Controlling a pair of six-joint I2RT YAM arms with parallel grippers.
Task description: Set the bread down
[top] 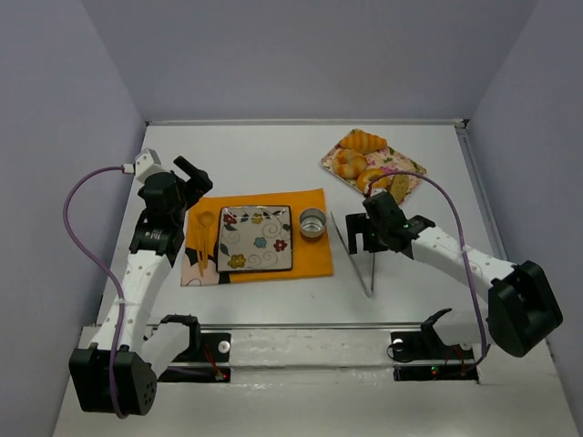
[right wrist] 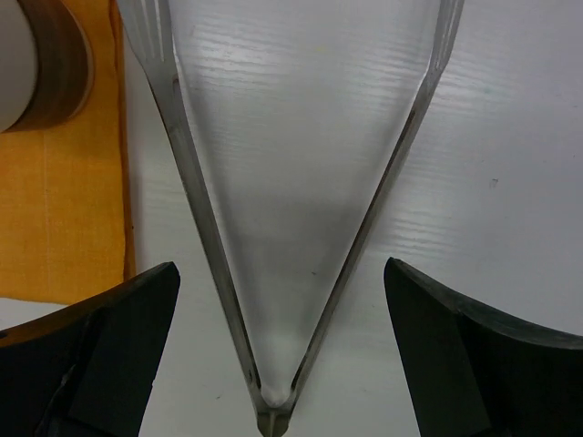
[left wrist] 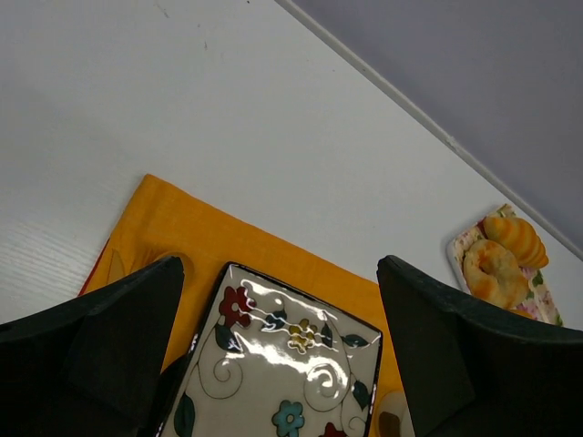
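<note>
So the bread [top: 361, 155] sat on its tray [top: 410, 169], and the right gripper [top: 364, 241] hung wide open over the tongs [top: 371, 278].

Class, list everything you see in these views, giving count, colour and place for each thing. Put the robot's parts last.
table: one, white, under everything
mat: one, orange, left of centre
plate: one, white with flowers, on mat
cup: one, silvery, on mat right of plate
wooden cutlery: count unclear, tan, on mat left of plate
tongs: one, grey metal, on table right of mat
tray: one, floral, far right
bread: about five, golden, on tray
left arm: white, left
right arm: white, right
left gripper: black, open, above mat
right gripper: black, open, over tongs
</note>
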